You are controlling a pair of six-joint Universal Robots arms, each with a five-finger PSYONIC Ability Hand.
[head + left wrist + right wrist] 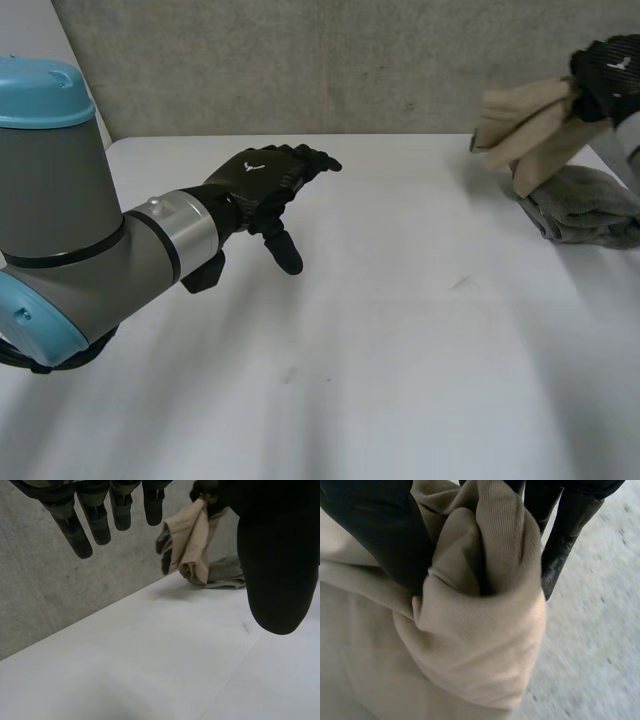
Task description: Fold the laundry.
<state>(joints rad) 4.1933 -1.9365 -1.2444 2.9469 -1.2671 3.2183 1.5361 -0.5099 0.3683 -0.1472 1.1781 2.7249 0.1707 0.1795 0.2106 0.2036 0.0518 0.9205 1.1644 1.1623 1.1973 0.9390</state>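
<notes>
Right hand (610,70) clamped on a bunched beige cloth (525,125), held just above the grey cloth (585,205) near the table (400,350) edge. Left hand (255,180): fingers loose, apart, holding nothing, well apart from the grey cloth; bare tabletop between.
</notes>
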